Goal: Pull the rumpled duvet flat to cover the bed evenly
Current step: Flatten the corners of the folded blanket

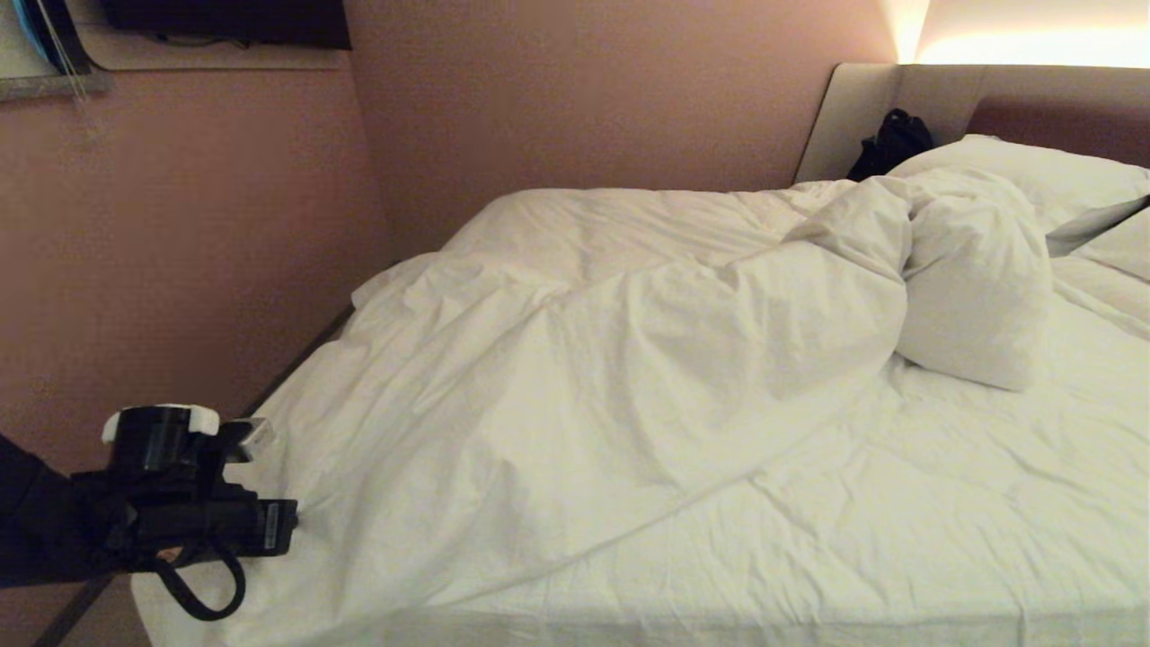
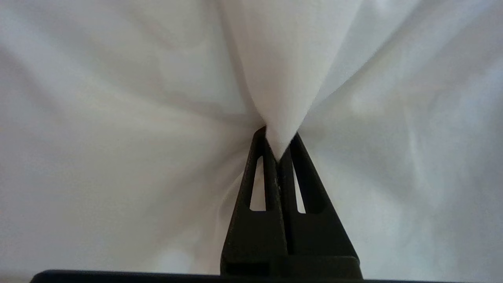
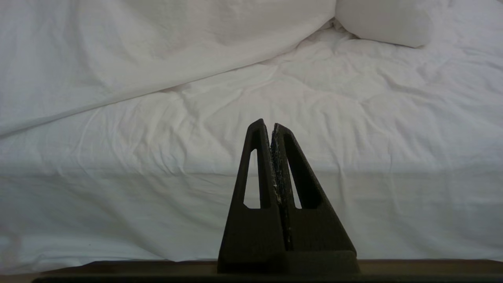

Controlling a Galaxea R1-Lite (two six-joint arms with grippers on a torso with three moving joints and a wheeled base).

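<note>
The white duvet [image 1: 584, 359] lies rumpled over the left half of the bed [image 1: 988, 512], its edge running diagonally, with a puffy bunch [image 1: 975, 288] near the pillows. My left gripper [image 1: 289, 524] is at the bed's near left corner. In the left wrist view it [image 2: 278, 145] is shut on a pinched fold of the duvet [image 2: 283, 59], which rises in a tight cone from the fingertips. My right gripper [image 3: 272, 127] is shut with nothing in it, low before the bed's near side, facing the bare sheet [image 3: 334, 118] and the duvet's edge [image 3: 157, 51].
White pillows [image 1: 1033, 171] lie against the padded headboard [image 1: 934, 94], with a black bag [image 1: 891, 139] in the corner beside them. A pink wall [image 1: 180, 270] runs close along the bed's left side, leaving a narrow gap [image 1: 296, 359].
</note>
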